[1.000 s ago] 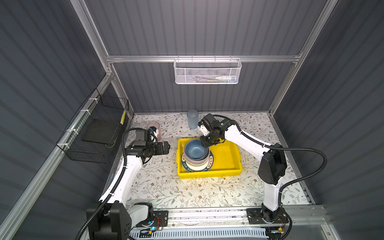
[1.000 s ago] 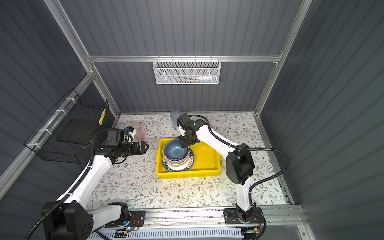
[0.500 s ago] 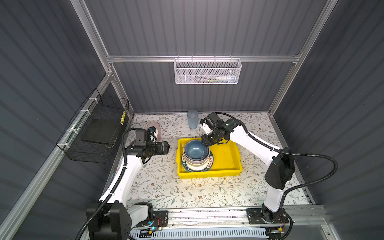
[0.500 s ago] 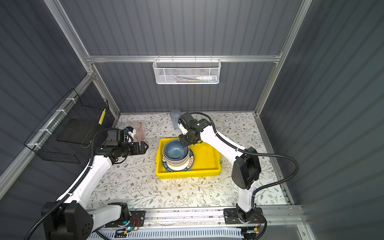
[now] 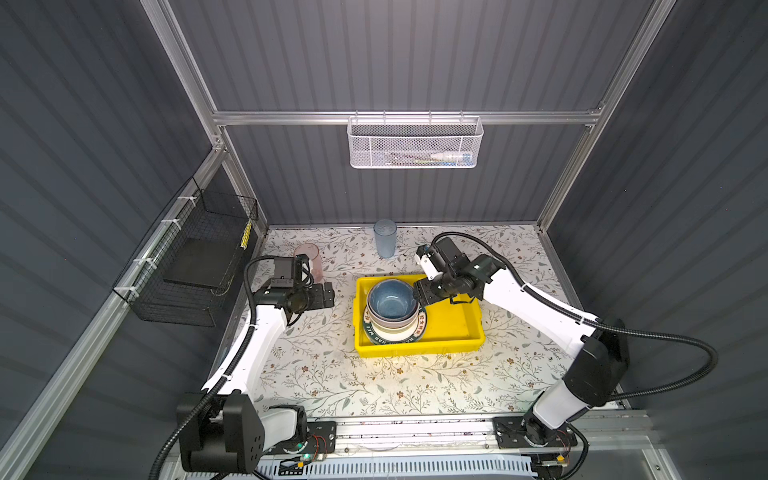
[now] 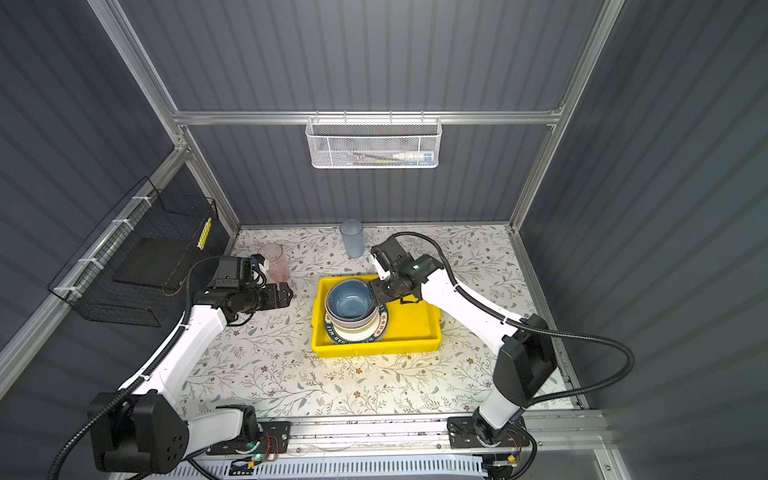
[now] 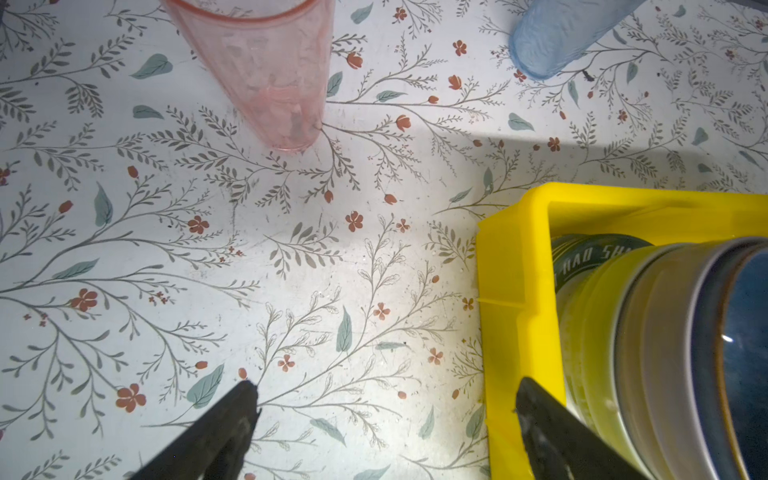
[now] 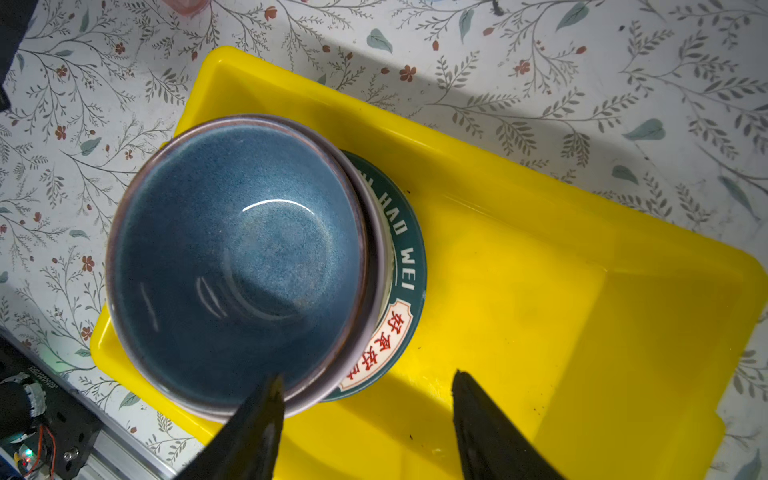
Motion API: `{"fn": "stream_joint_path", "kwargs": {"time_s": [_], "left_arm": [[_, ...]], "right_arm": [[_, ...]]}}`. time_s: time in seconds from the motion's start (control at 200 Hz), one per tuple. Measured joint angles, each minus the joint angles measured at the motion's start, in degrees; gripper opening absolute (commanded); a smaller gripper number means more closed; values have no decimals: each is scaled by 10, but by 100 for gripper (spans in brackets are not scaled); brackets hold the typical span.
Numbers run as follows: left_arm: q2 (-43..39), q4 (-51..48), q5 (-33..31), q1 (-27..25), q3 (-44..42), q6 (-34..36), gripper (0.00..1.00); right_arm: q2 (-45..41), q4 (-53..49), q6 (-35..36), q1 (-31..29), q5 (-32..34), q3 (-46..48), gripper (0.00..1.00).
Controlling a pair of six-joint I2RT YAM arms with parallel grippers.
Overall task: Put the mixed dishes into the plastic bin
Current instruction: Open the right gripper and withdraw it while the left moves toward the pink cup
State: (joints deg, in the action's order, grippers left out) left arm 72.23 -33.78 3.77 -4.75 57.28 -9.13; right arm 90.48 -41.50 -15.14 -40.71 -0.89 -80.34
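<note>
**Top views.** My left gripper (image 5: 326,295) hangs over the floral table (image 5: 332,374) with its jaws spread wide and empty. It is just beside the end wall of the yellow bin (image 5: 457,332). The pink tumbler (image 5: 308,254) stands upright close by my left wrist. The blue tumbler (image 5: 385,239) stands upright, well apart from that gripper and just outside the bin. My right gripper (image 5: 424,293) is over the bin, at the rim of the blue bowl (image 5: 390,299). That bowl tops a stack on the green lettered plate (image 5: 419,326).

**Left wrist view.** My fingers (image 7: 224,432) stand far apart, with only table between them. The pink tumbler is ahead of the fingertips, and one finger overlaps the bin's end wall. Inside the bin, the plate carries a green bowl (image 7: 598,332), a lilac bowl (image 7: 673,353) and the blue bowl, nested.

**Right wrist view.** My fingers (image 8: 253,428) are parted with a clear gap and grip nothing. One tip lies over the blue bowl's rim, but I cannot tell whether it touches. The other tip hangs over bare bin floor. The blue bowl sits upright in the lilac bowl, at the end of the bin nearest my left gripper.
</note>
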Motion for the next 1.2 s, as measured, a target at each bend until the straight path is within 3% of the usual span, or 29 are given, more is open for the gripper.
{"fn": "stream_joint_path", "kwargs": {"time_s": [0.185,0.44,0.54,0.655,0.82,1.201], "left_arm": [[37,-12,-40,0,51,-18,86],[137,-35,-139,0,179,-25,76],[174,-45,-176,0,221,-25,69],[226,-55,-209,0,280,-15,54],[301,-68,-246,0,345,-3,54],[384,-104,-266,19,376,-1,54]], "right_arm": [[-87,54,-9,0,3,106,78],[-180,110,-21,8,-7,217,81],[-203,119,-24,12,-12,243,82],[-226,130,-24,14,-17,268,85],[-253,148,-27,18,-28,302,86],[-287,162,-41,23,-37,336,86]]}}
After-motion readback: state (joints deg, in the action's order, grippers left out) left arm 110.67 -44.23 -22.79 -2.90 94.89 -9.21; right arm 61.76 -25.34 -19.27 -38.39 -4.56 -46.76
